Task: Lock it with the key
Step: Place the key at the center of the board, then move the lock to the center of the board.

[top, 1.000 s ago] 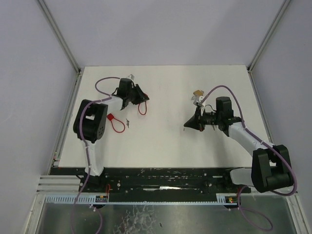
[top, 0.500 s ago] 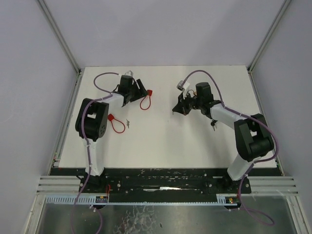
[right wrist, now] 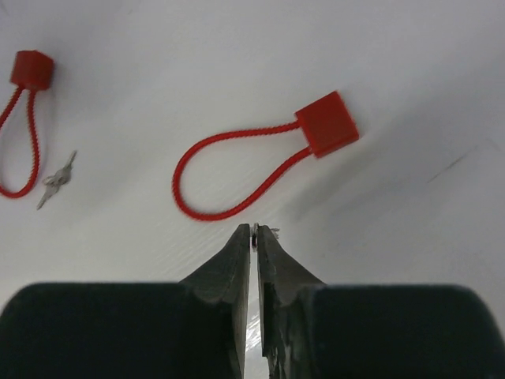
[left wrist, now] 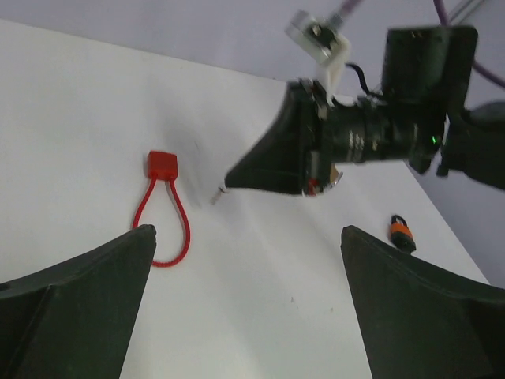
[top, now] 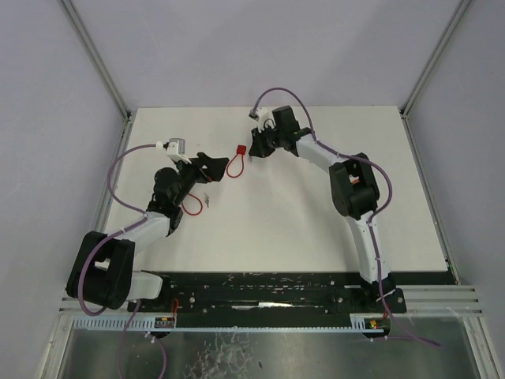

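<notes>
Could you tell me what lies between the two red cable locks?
Small silver keys lie there, close to the cropped lock, apart from the whole lock, as the right wrist view shows.

The white table (top: pixel 300 229) is carrying a red cable lock (top: pixel 242 150), which is lying left of centre toward the far edge with its loop pointing to the near side. A second red cable lock (right wrist: pixel 31 69) is lying nearer and farther left, with a small bunch of keys (top: pixel 207 200) resting just to its right. A small orange-and-black object (left wrist: pixel 401 232) is lying well apart from them.
</notes>
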